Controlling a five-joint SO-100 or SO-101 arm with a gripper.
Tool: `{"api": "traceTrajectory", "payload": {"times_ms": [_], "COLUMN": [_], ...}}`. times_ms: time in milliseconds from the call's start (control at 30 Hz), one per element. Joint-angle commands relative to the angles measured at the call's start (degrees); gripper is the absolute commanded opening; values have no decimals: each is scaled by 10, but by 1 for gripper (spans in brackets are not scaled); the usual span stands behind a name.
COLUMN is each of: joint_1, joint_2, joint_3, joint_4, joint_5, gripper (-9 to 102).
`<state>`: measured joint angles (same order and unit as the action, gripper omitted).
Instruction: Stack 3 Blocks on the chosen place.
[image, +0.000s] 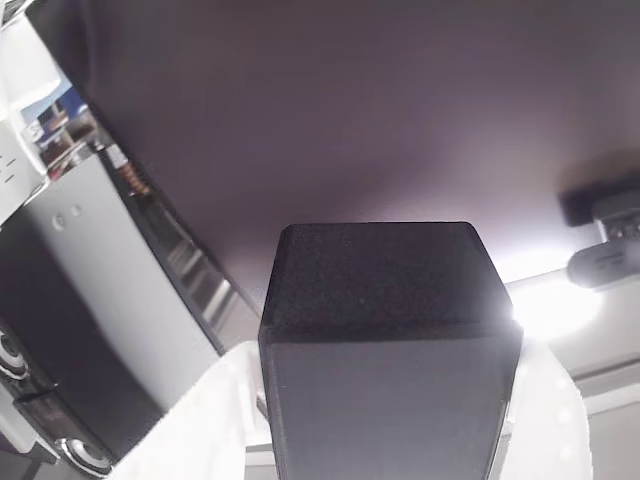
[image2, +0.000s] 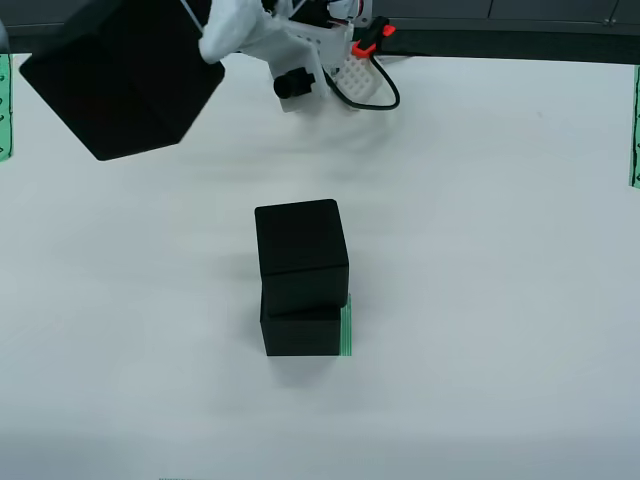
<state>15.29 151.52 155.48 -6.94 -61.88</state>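
In the overhead view my gripper (image2: 200, 40) hangs high at the upper left, shut on a matte black block (image2: 120, 75) that is tilted and looms large. In the gripper-mounted view the same block (image: 385, 340) sits between my white fingers (image: 205, 420). Two more black blocks stand stacked at the table's middle: the upper one (image2: 300, 250) rests on the lower one (image2: 298, 332), shifted slightly back. The chosen place (image2: 346, 325), a green-striped patch, shows as a sliver along the lower block's right side. The held block is well up and left of the stack.
Narrow green striped strips lie at the left edge (image2: 4, 105) and right edge (image2: 635, 130) of the white table (image2: 480, 300). A black cable (image2: 378, 95) loops near the arm's base. The gripper-mounted view looks upward at a bright light and a mounted device (image: 605, 260).
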Motion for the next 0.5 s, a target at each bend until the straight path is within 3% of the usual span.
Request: {"api": "traceTrajectory", "payload": {"times_ms": [0, 467], "joint_1": [-15, -79], "joint_2": [15, 11], "joint_3": [12, 87], "joint_4": [-47, -81], "joint_5": [-6, -183], "gripper": [22, 22]}}
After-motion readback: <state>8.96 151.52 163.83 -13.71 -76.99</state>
